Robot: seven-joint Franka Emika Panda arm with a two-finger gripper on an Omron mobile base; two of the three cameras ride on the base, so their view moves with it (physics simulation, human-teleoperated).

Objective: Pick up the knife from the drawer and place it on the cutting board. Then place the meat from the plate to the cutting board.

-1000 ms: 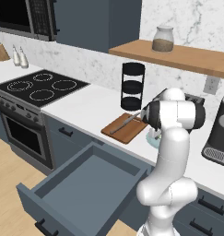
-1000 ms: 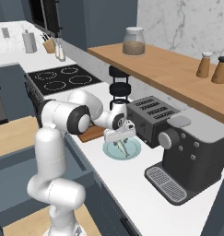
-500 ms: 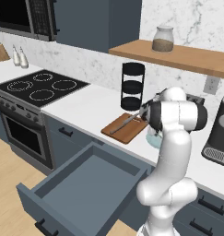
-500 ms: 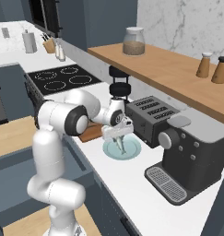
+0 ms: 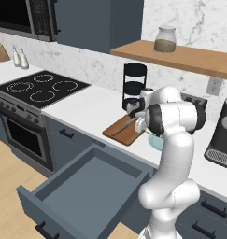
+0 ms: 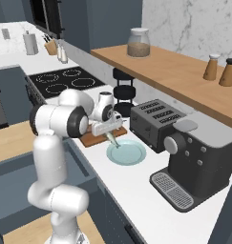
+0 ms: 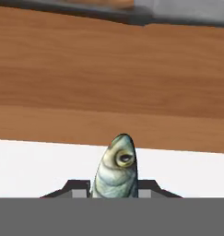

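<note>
The end effector (image 6: 112, 137) is closed on the meat (image 7: 115, 168), a small pale fish-like piece whose head stands up between the two finger tips in the hand view and which hangs below the hand in the right base view. It hangs over the far edge of the plate (image 6: 131, 156), a round light blue-green dish on the white surface (image 6: 136, 190), and the piece appears lifted clear of it, though contact cannot be ruled out from this angle. Just beyond the plate, toward the stove, lies the cutting board (image 5: 126, 132), reddish-brown, its wood grain spanning the hand view above a strip of white surface. The knife (image 5: 125, 126) already lies across the board, its grey blade and handle visible along the far side in the hand view, so the first part of the task reads as complete. Below the surface the drawer (image 5: 82, 186) stands pulled out, its interior bare. The step in hand is judged to be the transfer of the meat to the board. The next move calls for a short carry sideways over the board, keeping clear of the knife, a lowering to the wood, and then a release.
</note>
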